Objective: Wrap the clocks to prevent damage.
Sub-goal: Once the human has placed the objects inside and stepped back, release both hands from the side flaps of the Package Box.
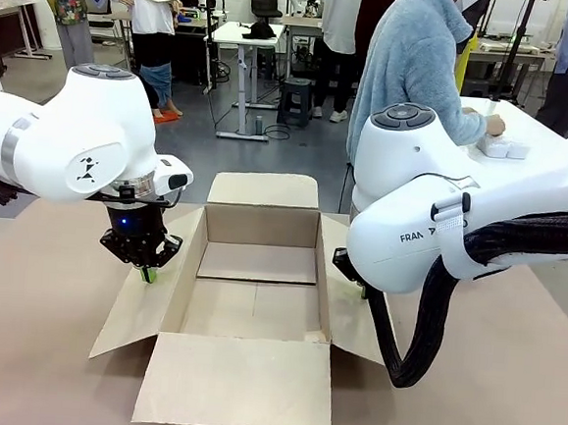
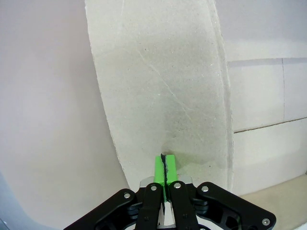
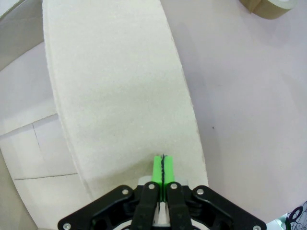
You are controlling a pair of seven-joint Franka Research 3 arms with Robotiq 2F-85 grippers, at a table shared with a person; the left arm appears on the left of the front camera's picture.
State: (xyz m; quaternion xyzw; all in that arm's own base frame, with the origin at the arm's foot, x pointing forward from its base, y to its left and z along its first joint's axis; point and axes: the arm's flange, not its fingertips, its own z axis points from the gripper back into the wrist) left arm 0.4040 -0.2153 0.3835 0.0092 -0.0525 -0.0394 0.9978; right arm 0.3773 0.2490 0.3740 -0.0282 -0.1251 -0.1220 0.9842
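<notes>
Front view: open cardboard box [image 1: 261,226] on bench [image 1: 38,331]; left fingers [image 1: 146,275] clenched, empty, tips on left flap [image 1: 143,318]; right fingers [image 1: 362,291] clenched, empty, on right flap [image 1: 346,321].

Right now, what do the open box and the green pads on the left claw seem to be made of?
Box: plain brown cardboard, matte, probably corrugated; creased fold lines at the flaps, speckled fibrous surface up close. Pads on the left claw: smooth bright green, likely rubber or soft plastic; cannot tell which.
</notes>
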